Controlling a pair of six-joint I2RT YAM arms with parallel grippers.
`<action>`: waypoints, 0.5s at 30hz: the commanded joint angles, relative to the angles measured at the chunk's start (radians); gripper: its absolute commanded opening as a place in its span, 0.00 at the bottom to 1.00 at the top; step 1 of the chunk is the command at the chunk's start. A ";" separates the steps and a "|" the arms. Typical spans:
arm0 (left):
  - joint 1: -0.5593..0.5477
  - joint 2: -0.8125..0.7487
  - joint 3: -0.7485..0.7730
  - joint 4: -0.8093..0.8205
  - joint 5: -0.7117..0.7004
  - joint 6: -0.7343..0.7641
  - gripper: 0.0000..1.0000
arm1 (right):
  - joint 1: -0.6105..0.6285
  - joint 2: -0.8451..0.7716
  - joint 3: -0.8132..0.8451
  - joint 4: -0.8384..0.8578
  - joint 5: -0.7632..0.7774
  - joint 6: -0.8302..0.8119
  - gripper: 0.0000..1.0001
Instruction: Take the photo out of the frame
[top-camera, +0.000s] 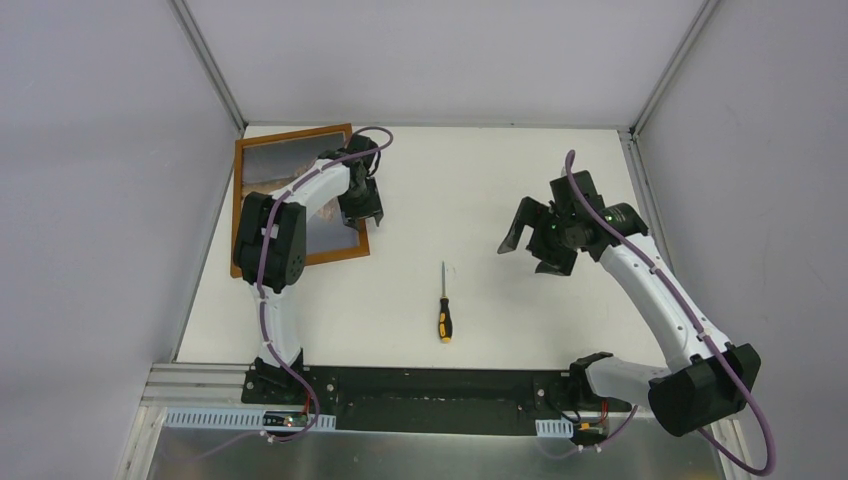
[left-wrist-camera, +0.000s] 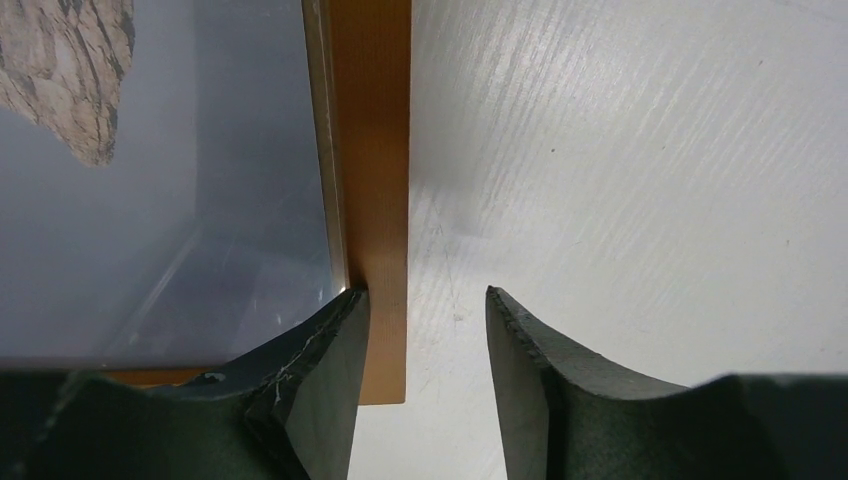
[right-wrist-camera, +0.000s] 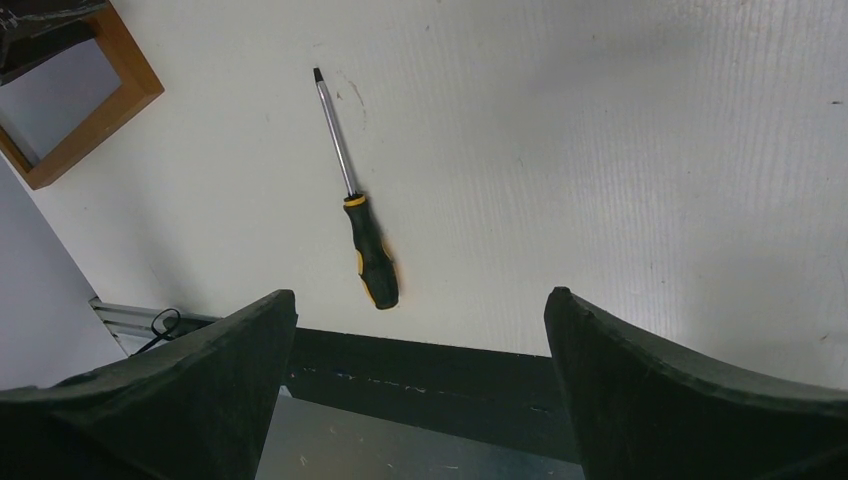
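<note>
The orange-brown frame (top-camera: 290, 133) lies flat at the table's far left, with the photo (top-camera: 275, 160) in it, grey-blue with a rocky patch. My left gripper (top-camera: 362, 208) is open, low over the frame's right side near its near corner. In the left wrist view the frame's wooden strip (left-wrist-camera: 375, 150) runs between the fingers. The left finger (left-wrist-camera: 320, 370) sits over the inner edge by the photo (left-wrist-camera: 150, 200). The right finger (left-wrist-camera: 540, 370) is over bare table. My right gripper (top-camera: 530, 245) is open and empty, raised over the table's right half.
A screwdriver (top-camera: 444, 305) with a black and yellow handle lies mid-table, tip pointing away; it also shows in the right wrist view (right-wrist-camera: 360, 225). The frame's corner (right-wrist-camera: 110, 100) shows there too. A grey wall stands just left of the frame. A black strip edges the table's near side.
</note>
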 joint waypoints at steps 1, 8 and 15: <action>-0.004 -0.028 -0.043 -0.008 -0.023 0.026 0.50 | 0.003 -0.023 -0.016 0.018 -0.015 0.015 0.99; -0.005 -0.046 -0.050 -0.009 -0.027 0.052 0.58 | 0.002 -0.015 -0.026 0.027 -0.024 0.016 0.99; -0.005 -0.011 -0.035 -0.009 -0.007 0.040 0.40 | 0.003 -0.004 -0.032 0.029 -0.032 0.017 0.99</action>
